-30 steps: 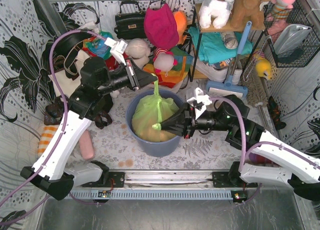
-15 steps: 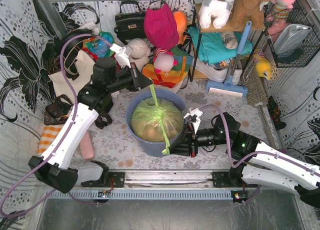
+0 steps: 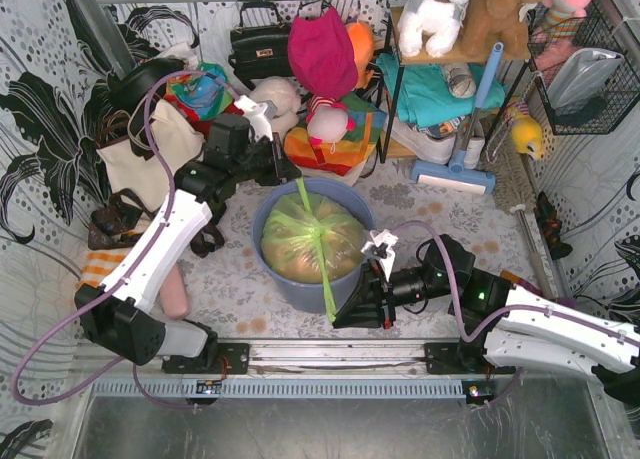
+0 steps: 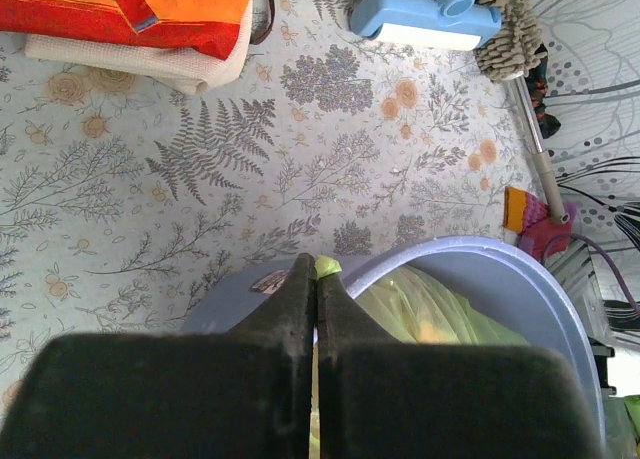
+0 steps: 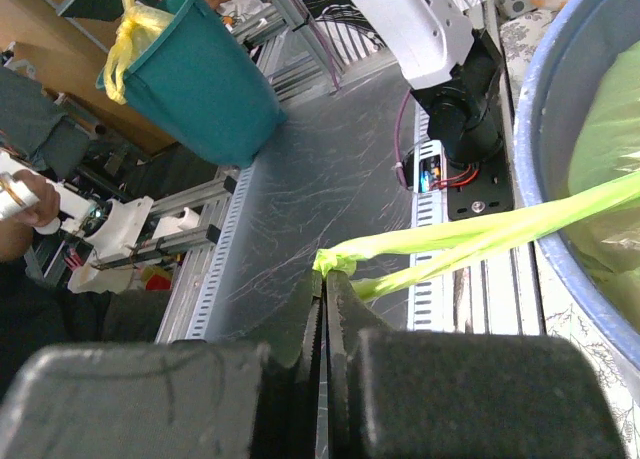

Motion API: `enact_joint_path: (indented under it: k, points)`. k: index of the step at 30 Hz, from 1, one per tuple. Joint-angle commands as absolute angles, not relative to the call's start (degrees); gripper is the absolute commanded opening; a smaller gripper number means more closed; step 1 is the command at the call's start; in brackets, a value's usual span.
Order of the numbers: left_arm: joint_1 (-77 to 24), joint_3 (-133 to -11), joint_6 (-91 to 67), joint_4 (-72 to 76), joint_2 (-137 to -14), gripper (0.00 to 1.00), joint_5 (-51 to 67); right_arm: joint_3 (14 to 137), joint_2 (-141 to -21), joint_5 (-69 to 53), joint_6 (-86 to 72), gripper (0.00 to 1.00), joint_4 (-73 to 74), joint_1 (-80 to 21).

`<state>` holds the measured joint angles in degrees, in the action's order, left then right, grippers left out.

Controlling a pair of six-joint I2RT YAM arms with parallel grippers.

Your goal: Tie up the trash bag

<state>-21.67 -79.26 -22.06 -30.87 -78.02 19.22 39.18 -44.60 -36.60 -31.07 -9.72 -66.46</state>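
Left claw (image 4: 316, 269), right claw (image 5: 325, 279) tight on trash bag (image 3: 300, 244), thin crinkly plastic

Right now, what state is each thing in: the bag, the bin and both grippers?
trash bag: in the bin, two ends stretched taut in opposite directions.
bin: upright, holding the trash bag.
left gripper: shut on the bag's far end.
right gripper: shut on the bag's near end.

1 trash bag (image 3: 305, 244), 1 blue-grey bin (image 3: 290, 289), 2 robot arms (image 3: 165, 244) (image 3: 560, 329), 1 cream tote (image 3: 125, 164)
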Motion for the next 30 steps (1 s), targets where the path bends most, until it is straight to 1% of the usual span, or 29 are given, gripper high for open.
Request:
enact_joint_path:
  k: [1, 9, 11, 14, 18, 24, 27, 30]
  points:
    - [-20.3, -81.4, -19.2, -28.5, -79.1, 0.0, 13.3, 40.8, -43.6, -41.1, -32.3, 0.0, -11.4, -68.4]
    - [-20.3, -96.7, -22.9, -29.7, -78.8, 0.0, 21.1, 52.1, -44.9, -36.0, -28.4, 0.0, -17.1, -68.4]
    - [-20.3, -98.6, -24.4, -28.8, -79.2, 0.0, 23.3, 54.5, -45.5, -34.3, -27.4, 0.0, -18.7, -68.4]
    - [-20.3, -98.0, -25.4, -27.1, -78.6, 0.0, 24.5, 55.5, -45.6, -33.1, -27.4, 0.0, -20.0, -68.4]
    - [-20.3, -93.2, -22.9, -27.1, -77.9, 0.0, 20.9, 50.3, -43.5, -32.5, -29.4, 0.0, -18.8, -68.4]
    - [-20.1, -82.0, -19.5, -24.8, -78.5, 0.0, 16.3, 32.7, -36.2, -29.3, -39.2, 0.0, -24.1, -68.5]
    - [-19.9, -79.9, -19.3, -23.6, -78.9, 0.0, 15.3, 31.4, -33.2, -29.0, -38.6, 0.0, -21.1, -68.5]
    - [-19.3, -82.5, -19.5, -24.1, -79.5, 0.0, 15.4, 35.1, -33.3, -29.5, -36.0, 0.0, -17.8, -68.5]
